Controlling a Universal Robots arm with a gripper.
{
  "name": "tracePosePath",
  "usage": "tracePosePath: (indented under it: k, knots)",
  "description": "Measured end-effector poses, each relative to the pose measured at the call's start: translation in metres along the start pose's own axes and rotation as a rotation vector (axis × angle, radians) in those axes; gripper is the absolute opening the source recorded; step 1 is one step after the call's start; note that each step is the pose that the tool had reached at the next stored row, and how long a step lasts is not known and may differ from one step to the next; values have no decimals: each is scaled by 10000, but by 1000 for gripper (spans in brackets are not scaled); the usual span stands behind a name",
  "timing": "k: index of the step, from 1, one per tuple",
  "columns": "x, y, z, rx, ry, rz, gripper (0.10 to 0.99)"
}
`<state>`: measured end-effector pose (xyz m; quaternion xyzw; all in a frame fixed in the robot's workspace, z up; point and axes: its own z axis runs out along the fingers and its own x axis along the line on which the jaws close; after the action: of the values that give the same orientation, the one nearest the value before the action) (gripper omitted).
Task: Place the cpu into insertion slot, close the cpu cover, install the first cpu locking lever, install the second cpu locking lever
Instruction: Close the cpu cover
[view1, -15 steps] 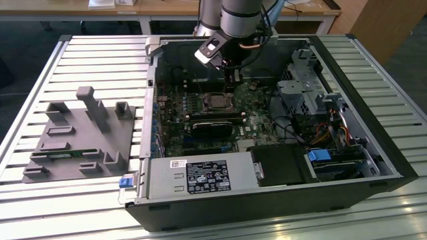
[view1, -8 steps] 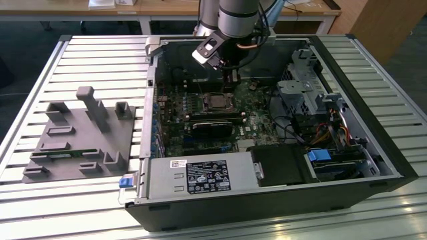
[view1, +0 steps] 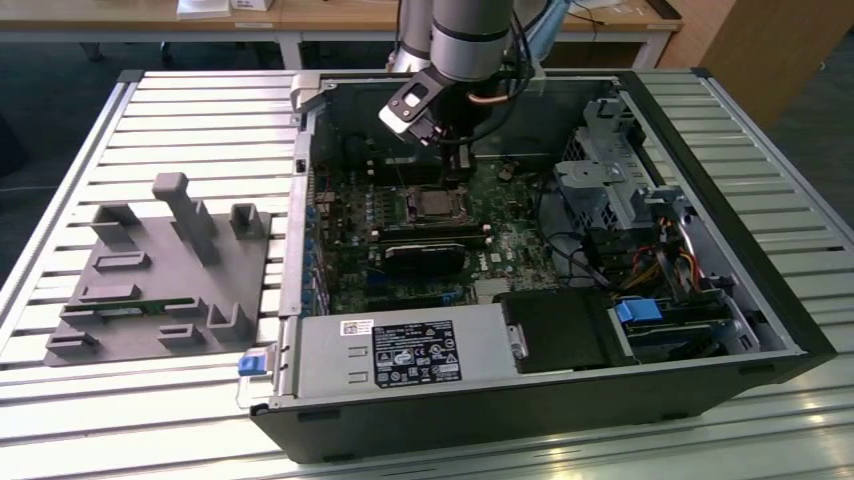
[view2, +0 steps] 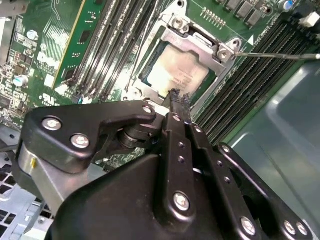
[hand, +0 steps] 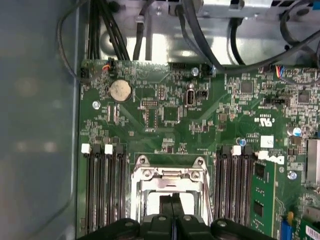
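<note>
One cpu (view2: 177, 72) sits under one cpu cover (view2: 199, 43); one tool (view2: 176, 96), fingers together, hovers close.

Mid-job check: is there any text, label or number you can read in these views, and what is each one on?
Nothing can be quoted with confidence.
power supply label, exterior view: dense print and symbols, too small to read.
small white sticker beside it: unreadable.
white sticker on the circuit board, first wrist view: blurred.
board lettering near it: too small.
cpu top, second wrist view: no marking legible.
</note>
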<state>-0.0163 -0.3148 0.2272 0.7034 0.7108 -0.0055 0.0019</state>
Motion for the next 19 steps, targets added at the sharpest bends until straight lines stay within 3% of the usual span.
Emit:
tracePosePath:
  k: [6,11,16,19]
  knots:
    - [2,-115,16,0,0,0,106]
    - [-9,-138,75,1,-2,0,106]
    - [-9,-174,86,1,-1,-4,106]
    - [-8,-229,116,1,0,-3,106]
